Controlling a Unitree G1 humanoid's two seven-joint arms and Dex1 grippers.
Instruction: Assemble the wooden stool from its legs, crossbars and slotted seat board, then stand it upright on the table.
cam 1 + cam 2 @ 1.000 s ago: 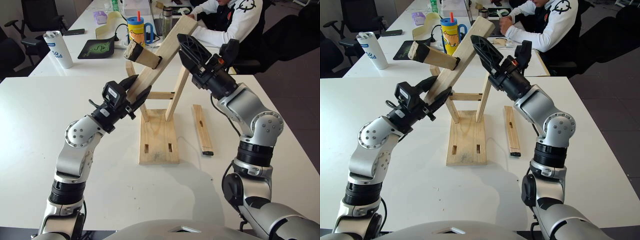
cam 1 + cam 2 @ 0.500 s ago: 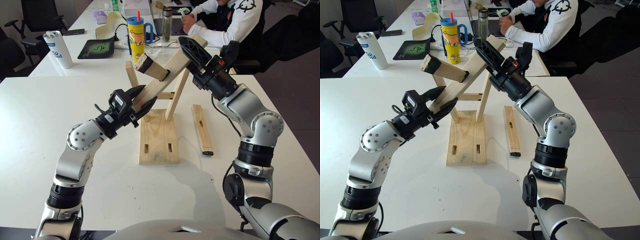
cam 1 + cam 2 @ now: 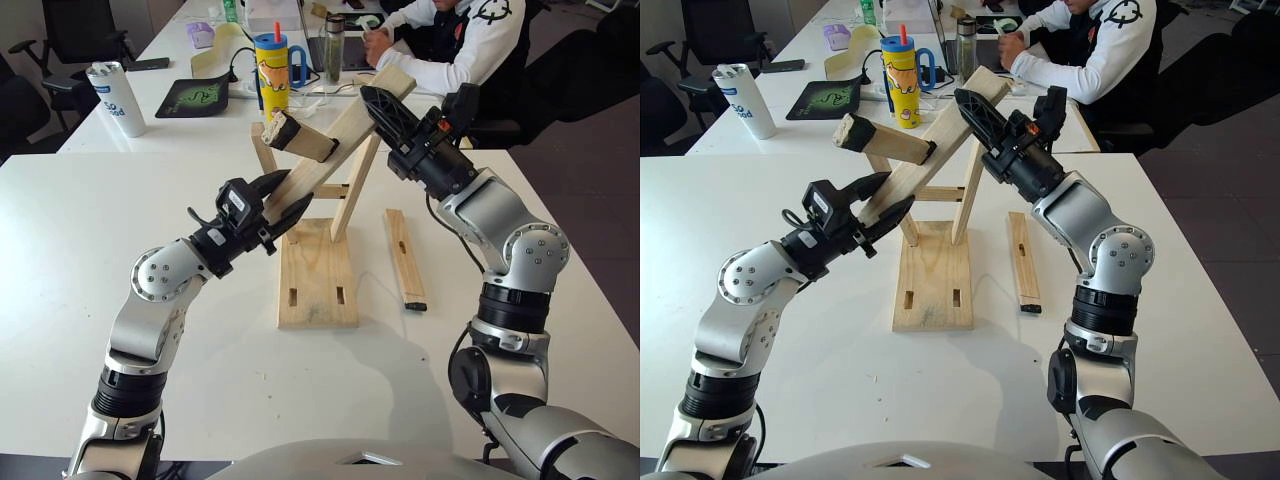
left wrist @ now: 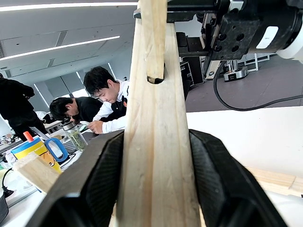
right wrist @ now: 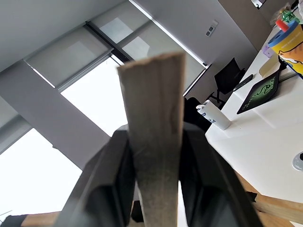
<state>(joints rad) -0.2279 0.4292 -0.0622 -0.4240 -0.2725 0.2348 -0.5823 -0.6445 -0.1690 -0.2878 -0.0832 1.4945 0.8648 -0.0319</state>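
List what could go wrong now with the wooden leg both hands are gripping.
1. The long pale wooden leg is gripped by the left hand low down and the right hand near its top; uneven motion might twist it or let it slip.
2. Its short wooden crossbar stub sits close to the two upright wooden legs standing on the flat slotted seat board; a bump could knock them loose.
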